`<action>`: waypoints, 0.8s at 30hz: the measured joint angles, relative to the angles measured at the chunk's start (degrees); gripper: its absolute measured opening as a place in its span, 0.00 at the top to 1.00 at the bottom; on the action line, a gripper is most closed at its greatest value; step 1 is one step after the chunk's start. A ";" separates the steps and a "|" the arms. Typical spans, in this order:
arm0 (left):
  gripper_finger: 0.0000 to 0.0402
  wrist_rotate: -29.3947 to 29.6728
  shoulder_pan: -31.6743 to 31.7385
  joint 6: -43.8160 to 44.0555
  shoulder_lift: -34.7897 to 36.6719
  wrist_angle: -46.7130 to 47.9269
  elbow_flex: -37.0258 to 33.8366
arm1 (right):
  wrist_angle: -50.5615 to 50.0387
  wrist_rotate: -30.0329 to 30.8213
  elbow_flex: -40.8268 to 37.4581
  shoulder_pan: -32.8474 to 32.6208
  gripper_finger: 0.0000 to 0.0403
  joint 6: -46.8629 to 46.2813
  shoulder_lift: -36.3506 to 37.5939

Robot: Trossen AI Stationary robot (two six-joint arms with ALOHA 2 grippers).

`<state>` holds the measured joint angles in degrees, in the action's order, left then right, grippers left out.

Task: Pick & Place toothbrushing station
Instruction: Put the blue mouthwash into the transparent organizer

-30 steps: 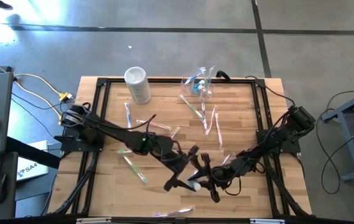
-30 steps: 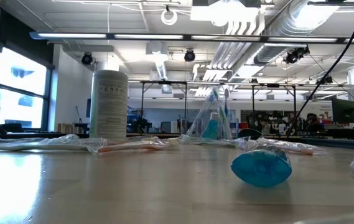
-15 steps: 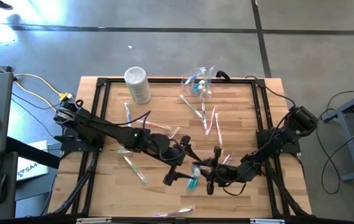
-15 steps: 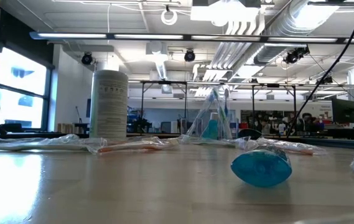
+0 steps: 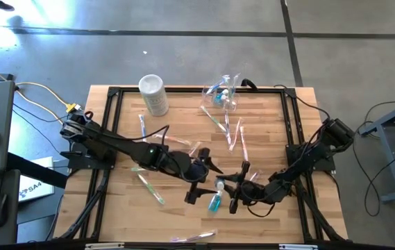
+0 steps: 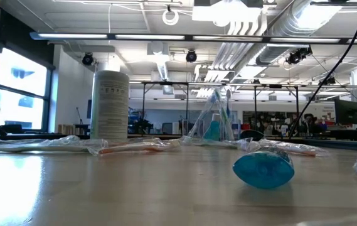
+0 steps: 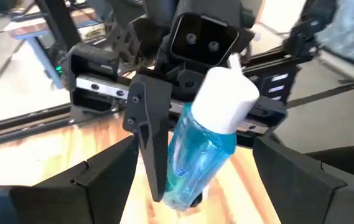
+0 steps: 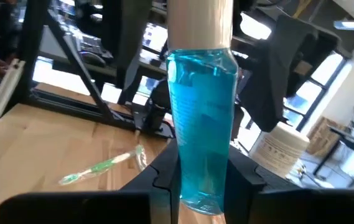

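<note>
Right tool (image 5: 233,196) pinching blue mouthwash bottle (image 5: 215,202) above surface (image 5: 266,125) front; left tool (image 5: 198,182) spread just beside bottle.

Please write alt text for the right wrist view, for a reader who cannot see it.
The right gripper holds an upright blue bottle with a pale cap above the wooden table. A green toothbrush lies on the table behind it.

The high camera is looking straight down over the whole table (image 5: 114,208). The low camera is looking level across it. Both wrist cameras are facing one blue bottle (image 7: 195,155) at close range.
</note>
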<state>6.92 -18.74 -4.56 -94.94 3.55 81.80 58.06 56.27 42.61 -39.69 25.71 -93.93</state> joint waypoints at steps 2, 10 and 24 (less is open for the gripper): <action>0.23 0.91 0.00 -0.52 -0.04 0.21 0.00 | -0.64 1.02 0.00 0.57 0.84 -0.76 0.00; 0.23 1.66 0.00 -2.66 -0.04 -1.26 0.00 | -3.52 0.78 0.00 2.28 0.84 -4.99 0.00; 0.42 6.51 0.00 -2.79 -0.07 -2.51 0.00 | -3.88 0.77 0.00 2.30 0.84 -5.13 0.00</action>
<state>13.43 -18.74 -7.35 -95.00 1.04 81.80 54.19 57.04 42.61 -37.38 20.58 -93.93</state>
